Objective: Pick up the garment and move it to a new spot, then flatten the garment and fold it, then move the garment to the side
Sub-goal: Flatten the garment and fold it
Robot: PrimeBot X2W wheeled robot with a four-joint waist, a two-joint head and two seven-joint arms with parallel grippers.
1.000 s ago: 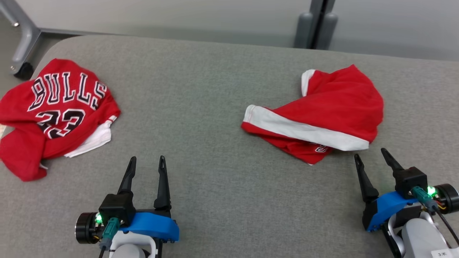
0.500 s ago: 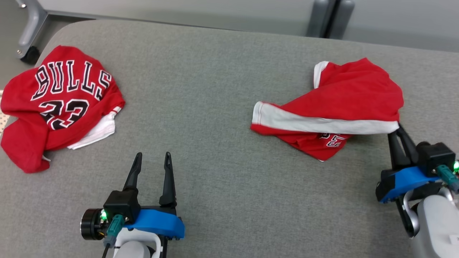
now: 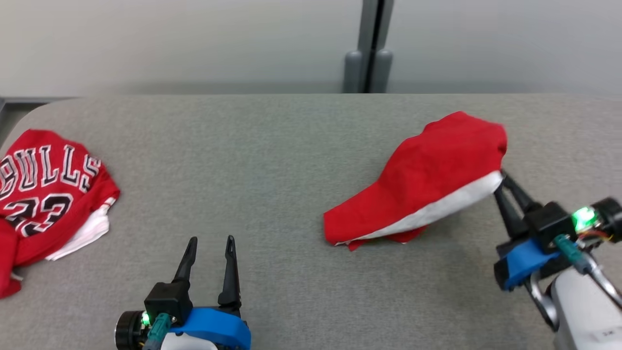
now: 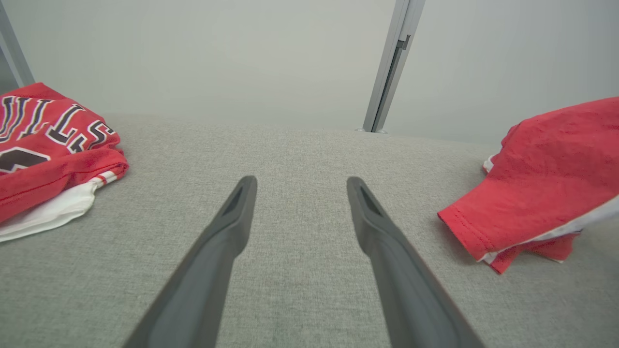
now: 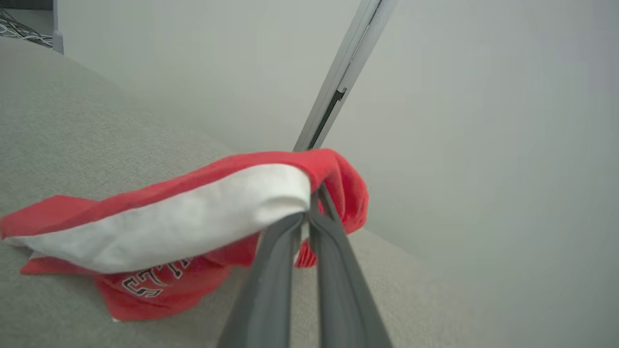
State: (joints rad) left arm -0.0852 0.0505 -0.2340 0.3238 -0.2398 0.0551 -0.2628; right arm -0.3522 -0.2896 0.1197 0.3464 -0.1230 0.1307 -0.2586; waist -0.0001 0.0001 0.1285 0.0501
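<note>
1. The right gripper clamps the white hem of the red garment, right of centre, holding that end raised off the grey surface.
2. The left gripper sits at lower left, fingers apart.
3. A red jersey lies at far left.

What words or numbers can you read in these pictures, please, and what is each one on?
"BULLS": across the red jersey lying at the left.
"23": below it, same jersey.
Unreadable: partly hidden lettering under the red-and-white garment held by the right gripper; tiny label at the head view's lower right.
</note>
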